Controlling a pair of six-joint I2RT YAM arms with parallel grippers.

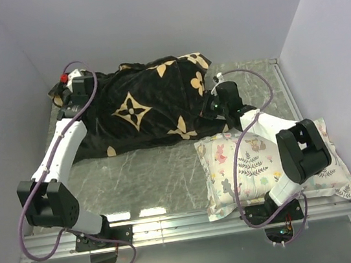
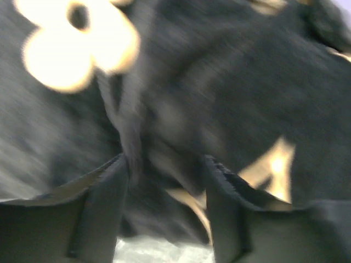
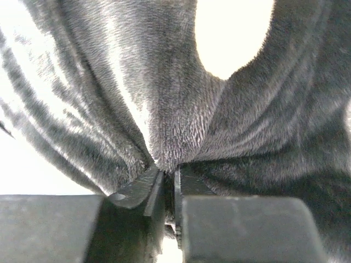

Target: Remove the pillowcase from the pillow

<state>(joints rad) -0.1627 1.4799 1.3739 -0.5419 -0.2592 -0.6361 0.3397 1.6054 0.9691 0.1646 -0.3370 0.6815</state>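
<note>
The black pillowcase [image 1: 140, 110] with tan flower and star motifs lies across the back of the table and covers the pillow, which is hidden inside. My right gripper [image 1: 214, 105] is at its right end, shut on a pinch of the black fabric [image 3: 170, 142] that bunches up above the jaws. My left gripper [image 1: 66, 94] is at the pillowcase's left end. In the left wrist view its fingers [image 2: 104, 208] stand apart with folds of pillowcase [image 2: 230, 109] just ahead of them and nothing clamped between them. That view is blurred.
A smaller white pillow with pastel floral print [image 1: 265, 168] lies at the front right, under my right arm. Grey walls close in on the left, back and right. The marbled table top [image 1: 142, 175] shows in front of the pillowcase.
</note>
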